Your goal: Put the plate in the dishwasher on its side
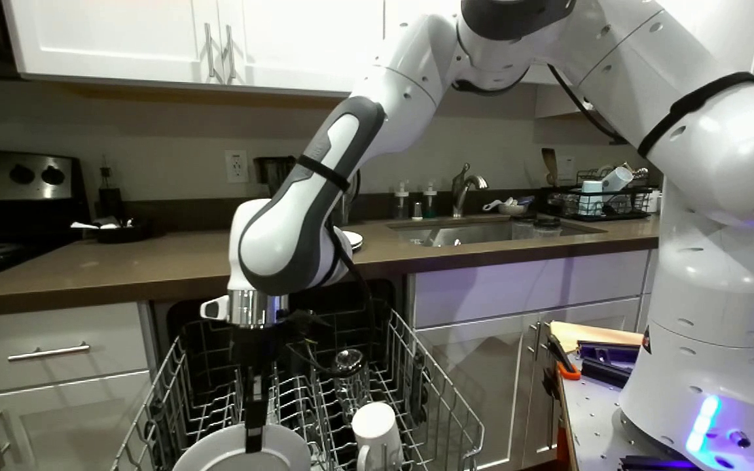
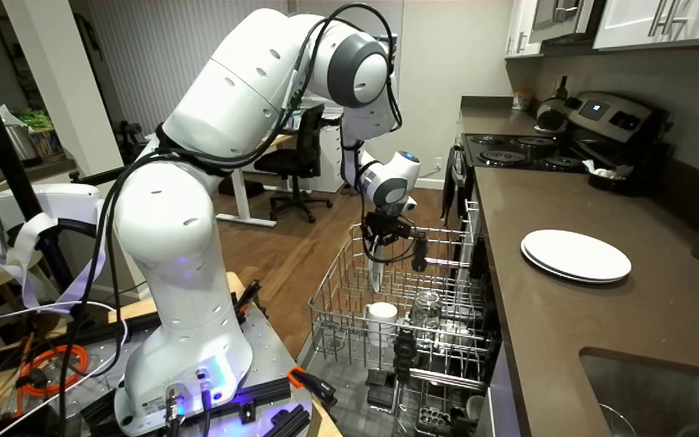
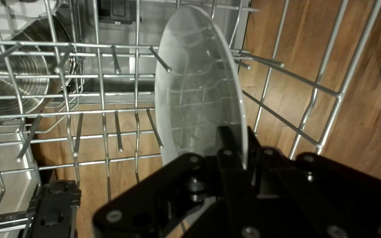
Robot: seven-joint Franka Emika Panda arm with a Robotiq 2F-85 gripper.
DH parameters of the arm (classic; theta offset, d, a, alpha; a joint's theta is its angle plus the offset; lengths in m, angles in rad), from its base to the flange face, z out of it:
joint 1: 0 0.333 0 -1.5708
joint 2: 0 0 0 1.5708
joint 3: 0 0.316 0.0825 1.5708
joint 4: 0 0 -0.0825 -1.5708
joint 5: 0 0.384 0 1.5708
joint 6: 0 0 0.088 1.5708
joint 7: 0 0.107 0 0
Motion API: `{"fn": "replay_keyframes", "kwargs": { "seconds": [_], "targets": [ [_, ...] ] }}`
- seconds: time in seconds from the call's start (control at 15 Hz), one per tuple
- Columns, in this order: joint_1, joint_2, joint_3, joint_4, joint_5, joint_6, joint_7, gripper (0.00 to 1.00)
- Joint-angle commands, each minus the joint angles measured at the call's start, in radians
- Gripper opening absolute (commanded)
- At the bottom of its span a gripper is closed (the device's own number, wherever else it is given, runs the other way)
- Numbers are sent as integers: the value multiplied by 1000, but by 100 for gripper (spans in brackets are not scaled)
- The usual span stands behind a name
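Note:
The white plate stands nearly on edge in my gripper over the dishwasher's wire rack. In an exterior view the plate shows as a thin upright sliver below the gripper, near the rack's far end. In the wrist view the fingers lie on both sides of the plate's rim, shut on it. The plate points down beside the rack's tines, slightly tilted. Whether its lower edge touches the rack wires, I cannot tell.
A white mug and a clear glass stand in the rack. A metal pot shows beneath it in the wrist view. White plates lie stacked on the counter. The rack's side wall rises near the plate.

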State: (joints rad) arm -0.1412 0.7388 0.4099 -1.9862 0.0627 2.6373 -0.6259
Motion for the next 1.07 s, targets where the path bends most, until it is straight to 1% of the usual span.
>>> {"fn": "replay_keyframes", "kwargs": {
  "seconds": [0.0, 0.07, 0.2, 0.27, 0.53, 0.6, 0.8, 0.87, 1.0],
  "targets": [
    [-65, -28, 45, -56, 52, 18, -65, 3],
    [-69, -30, 46, -57, 54, 14, -65, 3],
    [-65, -44, 44, -58, 51, -4, -48, 37],
    [-60, -53, 41, -61, 48, -14, -40, 42],
    [-30, -103, 25, -72, 37, -60, -10, 68],
    [-14, -124, 13, -76, 31, -75, 7, 73],
    [63, -209, -37, -84, 0, -136, 79, 93],
    [89, -231, -53, -78, -10, -166, 100, 98],
    [146, -280, -90, -73, -31, -230, 157, 100]
  ]
}}
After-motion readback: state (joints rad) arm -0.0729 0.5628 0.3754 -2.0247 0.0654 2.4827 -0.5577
